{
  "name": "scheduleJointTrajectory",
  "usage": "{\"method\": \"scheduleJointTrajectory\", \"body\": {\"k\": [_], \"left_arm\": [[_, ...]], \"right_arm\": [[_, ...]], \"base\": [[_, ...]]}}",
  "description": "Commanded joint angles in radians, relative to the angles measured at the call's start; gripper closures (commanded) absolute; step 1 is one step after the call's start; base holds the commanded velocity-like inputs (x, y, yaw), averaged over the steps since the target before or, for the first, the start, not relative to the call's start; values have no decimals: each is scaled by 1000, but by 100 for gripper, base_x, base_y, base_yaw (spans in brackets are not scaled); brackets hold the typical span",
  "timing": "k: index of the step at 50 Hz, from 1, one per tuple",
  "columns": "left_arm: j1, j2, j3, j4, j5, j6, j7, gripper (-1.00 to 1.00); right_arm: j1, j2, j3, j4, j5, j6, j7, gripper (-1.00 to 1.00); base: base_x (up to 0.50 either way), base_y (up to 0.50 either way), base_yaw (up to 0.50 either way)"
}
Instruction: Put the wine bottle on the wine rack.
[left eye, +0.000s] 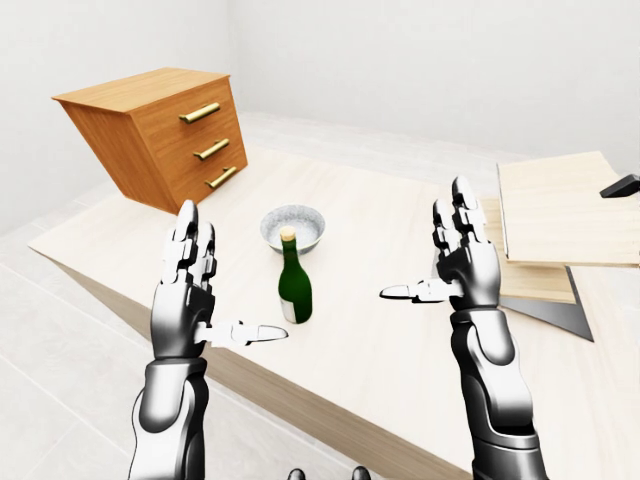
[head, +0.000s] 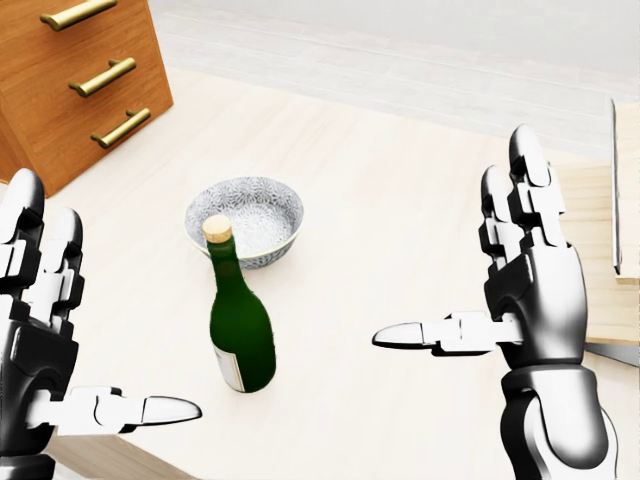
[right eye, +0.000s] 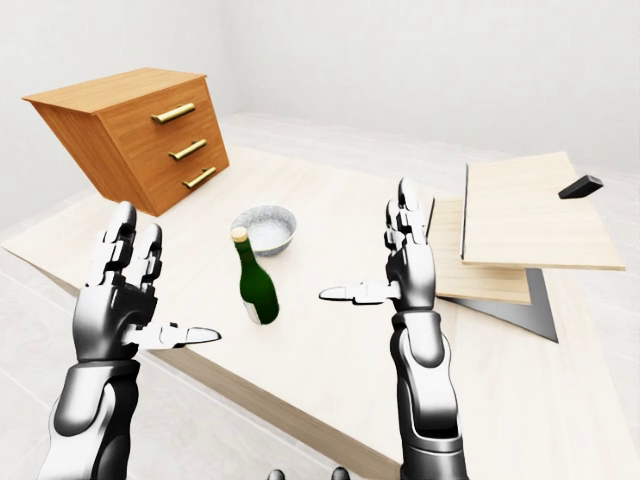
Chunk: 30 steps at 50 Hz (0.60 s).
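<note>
1. Drawers first: the wooden drawer cabinet (left eye: 165, 135) with three brass handles stands at the far left of my left-eye view, well beyond my left fingertips.
2. My left hand (head: 40, 330) is raised with its fingers (head: 25, 215) straight and spread, thumb pointing right toward the bottle; it holds nothing and touches nothing.
3. The wine bottle (head: 240, 325) stands upright on the pale table (head: 400, 220), green with a cork-coloured top, between my two hands and nearer the left thumb tip than the right one.
4. Just beyond the bottle's neck sits a patterned grey bowl (head: 250, 215), close to the bottle; I cannot tell whether they touch.
5. My right hand (head: 520, 290) is likewise fully open, fingers (head: 527, 165) upright, thumb aimed left at the bottle, with nothing in its grasp.
6. Right of those fingers, stacked light wooden boards (right eye: 520, 215) rest on a dark base, which I take for the wine rack.
</note>
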<state>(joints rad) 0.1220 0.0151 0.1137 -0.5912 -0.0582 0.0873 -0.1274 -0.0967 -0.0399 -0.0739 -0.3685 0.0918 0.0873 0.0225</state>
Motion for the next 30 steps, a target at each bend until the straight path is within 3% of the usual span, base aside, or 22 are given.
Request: {"method": "scheduleJointTrajectory", "body": {"k": [1, 19, 30], "left_arm": [[6, 1, -1, 0, 2, 0, -1, -100], [10, 0, -3, 0, 4, 0, -1, -100], [11, 0, -2, -3, 4, 0, -4, -100]], "right_arm": [[2, 3, 7, 16, -6, 0, -1, -100], [9, 7, 22, 2, -19, 0, 9, -100], [10, 11, 33, 29, -33, 0, 11, -100]], "base": [[0, 0, 0], [0, 0, 0], [14, 7, 0]]}}
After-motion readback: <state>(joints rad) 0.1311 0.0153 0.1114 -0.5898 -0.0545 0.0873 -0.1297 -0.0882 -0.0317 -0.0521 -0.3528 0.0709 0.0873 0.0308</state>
